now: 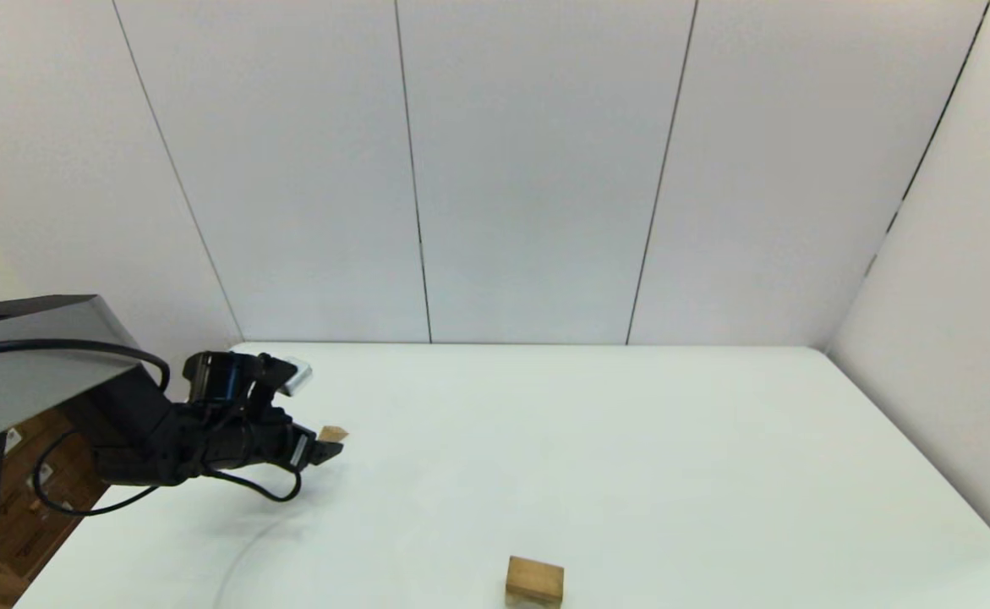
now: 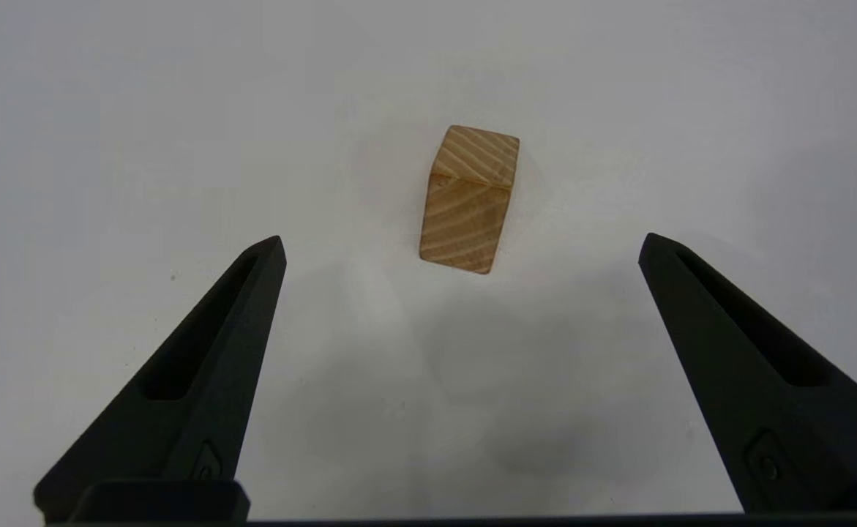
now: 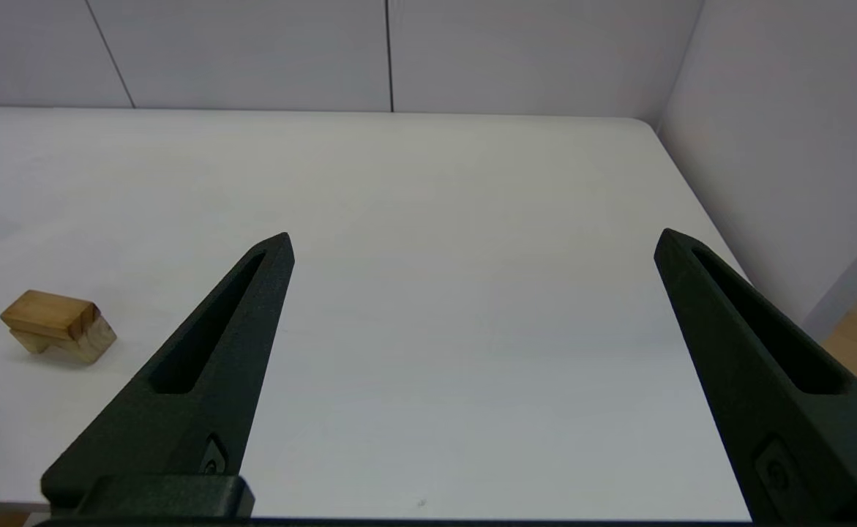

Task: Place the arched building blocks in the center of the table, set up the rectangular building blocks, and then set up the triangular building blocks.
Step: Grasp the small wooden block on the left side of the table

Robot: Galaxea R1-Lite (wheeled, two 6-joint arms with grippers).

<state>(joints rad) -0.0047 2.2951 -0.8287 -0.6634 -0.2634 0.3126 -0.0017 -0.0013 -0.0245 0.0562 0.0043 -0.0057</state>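
Your left pincer (image 2: 459,245) hangs spread wide over the triangular building block (image 2: 470,198) near the table (image 1: 630,440)'s left edge, lined up to grasp. Right pincer (image 3: 472,241) (parked, also released) holds nothing.

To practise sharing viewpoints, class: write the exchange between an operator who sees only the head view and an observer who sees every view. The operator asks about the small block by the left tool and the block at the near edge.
Operator: Is the left tool closed on that small block?
Observer: No. The left tool is open wide, and the triangular block lies on the table centred in the gap, touching neither finger.
Operator: Is the near block a single piece?
Observer: No. Seen from the parked right tool, which is open, it looks like two: a darker rectangular bar resting on the paler arched block.
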